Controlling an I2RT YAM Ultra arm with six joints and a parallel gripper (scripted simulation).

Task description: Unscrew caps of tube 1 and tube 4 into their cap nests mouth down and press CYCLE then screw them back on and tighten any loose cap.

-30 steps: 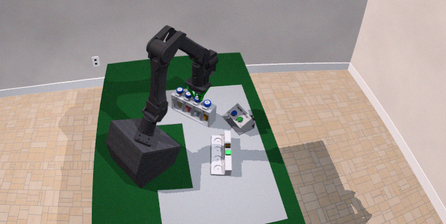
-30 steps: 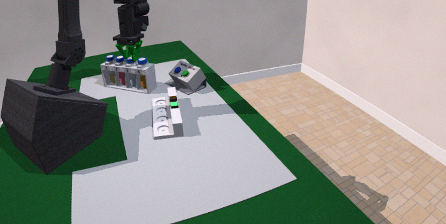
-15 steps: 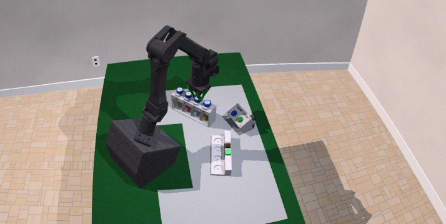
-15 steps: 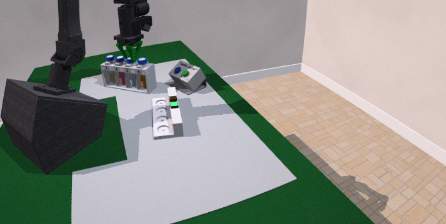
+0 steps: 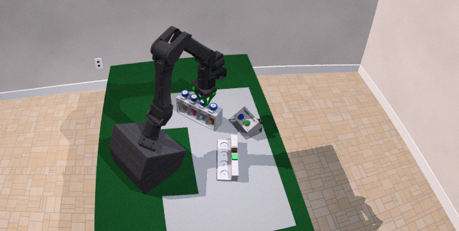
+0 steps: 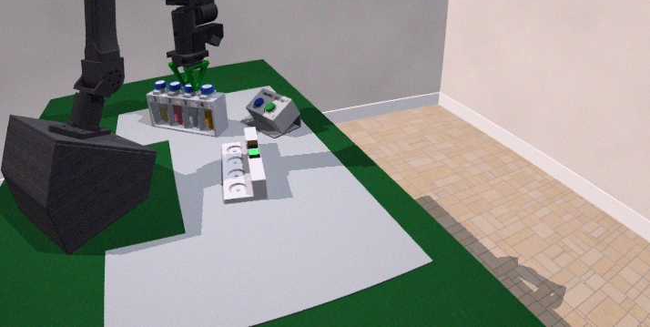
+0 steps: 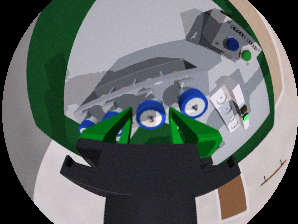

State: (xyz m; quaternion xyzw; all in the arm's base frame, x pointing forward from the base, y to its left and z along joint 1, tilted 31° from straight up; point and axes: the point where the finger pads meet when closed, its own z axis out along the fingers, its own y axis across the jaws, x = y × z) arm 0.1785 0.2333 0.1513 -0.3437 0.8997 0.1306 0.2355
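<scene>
The blue screw cap with a white dot [image 7: 150,113] sat on its tube, third along the row in the white decapping station [image 6: 219,117] on the grey counter [image 6: 273,243]. The green-fingered pincer [image 6: 190,83] straddled it half-spread, holding nothing. All four caps stood on their tubes, the white cap tray's [image 6: 226,198] nests looked bare, and the console's green lamp [image 6: 253,152] glowed. The recapping seemed nearly done (tightness I couldn't judge). What likely remained was lifting away and pressing the round green READY key [image 6: 270,107].
</scene>
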